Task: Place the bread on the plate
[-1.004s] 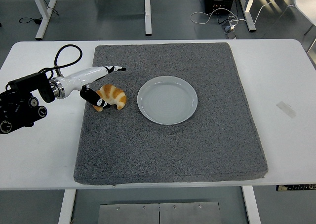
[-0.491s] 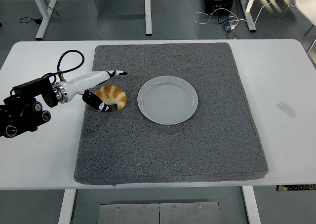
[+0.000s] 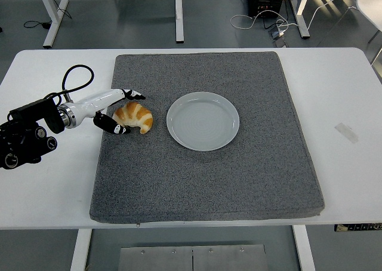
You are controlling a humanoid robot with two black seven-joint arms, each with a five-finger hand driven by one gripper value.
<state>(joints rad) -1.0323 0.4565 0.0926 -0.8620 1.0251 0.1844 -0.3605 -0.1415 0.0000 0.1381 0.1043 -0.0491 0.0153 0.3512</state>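
The bread is a golden croissant lying on the grey mat, left of the round white plate. The plate holds nothing. My left hand reaches in from the left, its fingers spread around the croissant's left side: upper fingers just above it, thumb at its lower left edge. The fingers are open and not closed on the croissant. The right arm is out of view.
The mat covers the middle of the white table. A piece of clear tape lies on the table at the right. A black cable loops above my left forearm.
My left hand has drawn back slightly to the left and its upper fingers have lowered toward the croissant. The croissant and plate have not moved.
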